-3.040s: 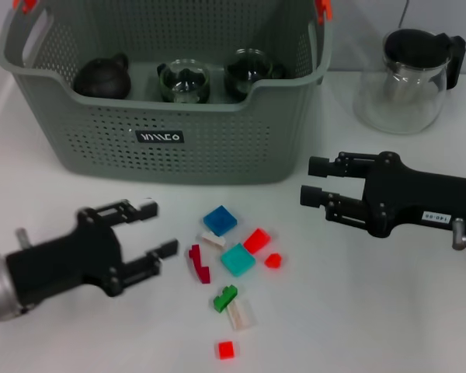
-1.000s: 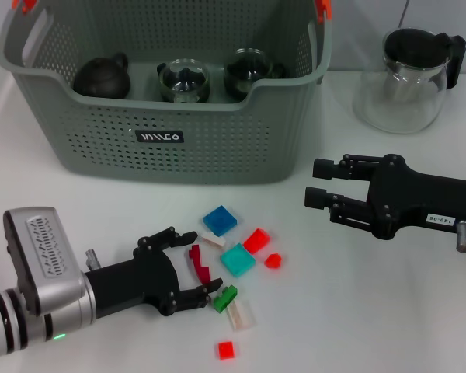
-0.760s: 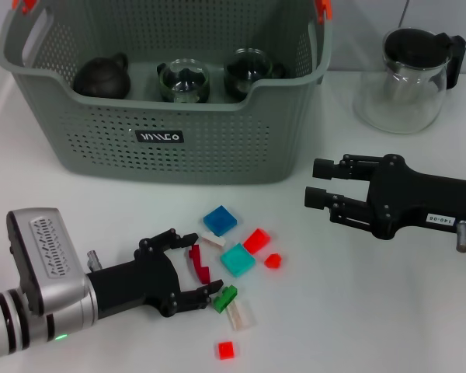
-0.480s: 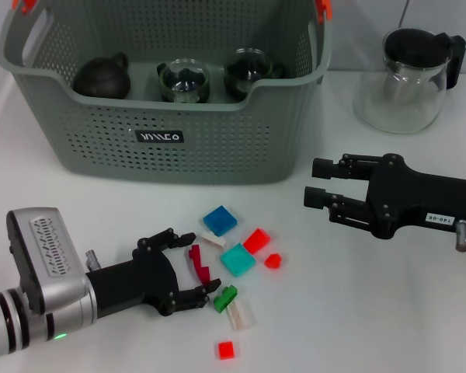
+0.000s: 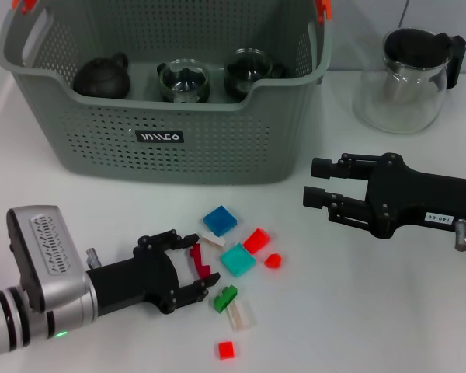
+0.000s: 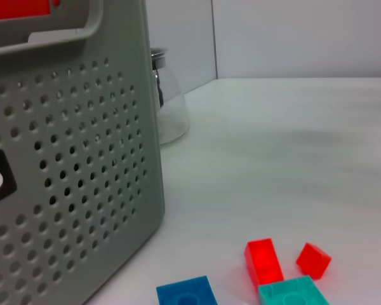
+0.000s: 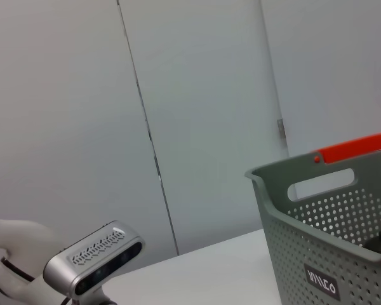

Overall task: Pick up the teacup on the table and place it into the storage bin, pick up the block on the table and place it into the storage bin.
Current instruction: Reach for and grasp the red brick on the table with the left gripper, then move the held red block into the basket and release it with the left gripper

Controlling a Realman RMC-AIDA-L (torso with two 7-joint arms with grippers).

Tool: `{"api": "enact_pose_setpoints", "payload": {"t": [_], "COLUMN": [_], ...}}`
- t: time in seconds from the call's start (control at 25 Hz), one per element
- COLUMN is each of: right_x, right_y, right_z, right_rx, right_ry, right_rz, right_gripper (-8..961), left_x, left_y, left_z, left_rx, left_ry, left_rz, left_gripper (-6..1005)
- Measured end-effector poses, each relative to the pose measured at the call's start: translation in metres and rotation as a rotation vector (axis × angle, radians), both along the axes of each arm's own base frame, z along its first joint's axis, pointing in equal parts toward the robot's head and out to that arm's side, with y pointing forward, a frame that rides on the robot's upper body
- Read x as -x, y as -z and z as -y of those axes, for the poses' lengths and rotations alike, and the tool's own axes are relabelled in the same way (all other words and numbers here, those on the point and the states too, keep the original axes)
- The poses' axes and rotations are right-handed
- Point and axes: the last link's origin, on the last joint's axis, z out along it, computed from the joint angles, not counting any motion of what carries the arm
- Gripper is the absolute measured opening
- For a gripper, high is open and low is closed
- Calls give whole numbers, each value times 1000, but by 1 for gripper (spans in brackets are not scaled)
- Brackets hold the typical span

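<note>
The storage bin stands at the back left, also seen as a perforated wall and from afar. Inside it sit a dark teapot and two glass teacups; I see no teacup on the table. Loose blocks lie in front of the bin. My left gripper is low over the table and open, its fingers straddling a dark red block. My right gripper hovers open and holding nothing, to the right of the blocks.
Other blocks: blue, teal, red, small red, green, white, red square. A glass pitcher stands at the back right.
My left gripper has turned and moved right to the dark red block, and its fingers have opened a little wider around it. The right arm has barely moved.
</note>
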Motion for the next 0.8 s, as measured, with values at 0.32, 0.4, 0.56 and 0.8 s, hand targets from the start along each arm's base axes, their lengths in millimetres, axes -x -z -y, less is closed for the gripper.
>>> {"api": "enact_pose_setpoints", "payload": {"t": [0.32, 0.4, 0.56, 0.8], "right_x": [0, 0, 0, 1], "right_y": [-1, -1, -1, -1], "right_z": [0, -1, -1, -2], "right_rx": [-1, -2, -2, -4], "right_ry": [1, 1, 1, -1], "right_rz": [0, 0, 0, -1], "right_gripper": [517, 518, 518, 517], "left_x": [-4, -7, -9, -24], "left_y": [-9, -25, -67, -132], "left_z": [1, 3, 6, 2], "left_rx": [-6, -29, -83, -127], "left_ry": [19, 29, 55, 130], "left_rz": [53, 124, 261, 460], "left_gripper": [666, 669, 675, 683]}}
